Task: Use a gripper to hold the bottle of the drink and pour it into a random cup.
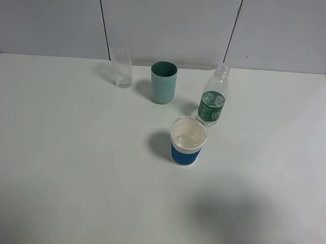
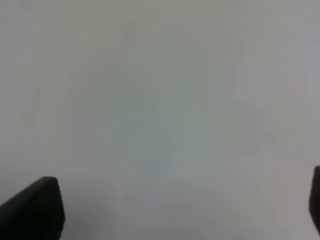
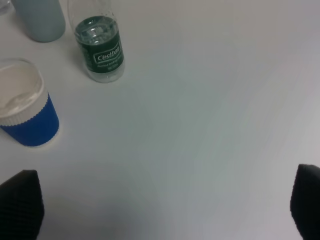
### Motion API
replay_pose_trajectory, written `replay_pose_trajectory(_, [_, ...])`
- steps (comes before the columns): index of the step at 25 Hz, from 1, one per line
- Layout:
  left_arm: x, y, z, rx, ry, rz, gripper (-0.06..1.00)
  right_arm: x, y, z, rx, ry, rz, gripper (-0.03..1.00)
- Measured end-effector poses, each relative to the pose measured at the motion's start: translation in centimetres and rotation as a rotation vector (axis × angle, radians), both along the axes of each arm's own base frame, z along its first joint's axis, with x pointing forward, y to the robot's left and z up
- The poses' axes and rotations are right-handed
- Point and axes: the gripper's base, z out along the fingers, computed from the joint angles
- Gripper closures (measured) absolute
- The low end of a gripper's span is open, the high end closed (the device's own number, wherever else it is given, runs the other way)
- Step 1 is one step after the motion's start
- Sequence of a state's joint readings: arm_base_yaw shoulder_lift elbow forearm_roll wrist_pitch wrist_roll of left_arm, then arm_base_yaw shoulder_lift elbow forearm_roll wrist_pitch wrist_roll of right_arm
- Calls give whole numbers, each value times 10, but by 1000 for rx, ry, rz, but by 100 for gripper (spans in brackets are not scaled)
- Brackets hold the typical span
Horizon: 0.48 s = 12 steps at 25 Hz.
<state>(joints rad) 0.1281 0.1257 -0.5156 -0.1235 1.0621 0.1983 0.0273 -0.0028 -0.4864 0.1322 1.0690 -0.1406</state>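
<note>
Right wrist shows its claw [image 3: 165, 210] spread wide, holding nothing, well short of the Cestbon bottle [image 3: 100, 47] standing just behind the blue-banded cup [image 3: 26, 107] on the counter [image 1: 69, 161]; grasping hasn't begun; next, I'd guess, reach and close round the label.

Lighting was soft and even over the white table [image 1: 58, 166]. The cup [image 1: 188, 141] and teal tumbler [image 1: 163, 82] cast faint shadows toward nine o'clock; a broad dim patch lay at five o'clock. The left wrist view was hazy and blurred, the right wrist view only slightly soft
</note>
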Motion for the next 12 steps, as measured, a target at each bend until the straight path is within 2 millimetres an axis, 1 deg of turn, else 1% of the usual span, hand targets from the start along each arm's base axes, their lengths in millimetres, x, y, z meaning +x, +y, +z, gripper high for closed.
replay_pose_trajectory(4, [0, 0, 0, 0, 0, 0, -5, 0, 0, 0, 45, 7, -19, -2])
replay_pose_trajectory(12, [0, 0, 0, 0, 0, 0, -5, 0, 1, 0, 56, 8, -23, -2])
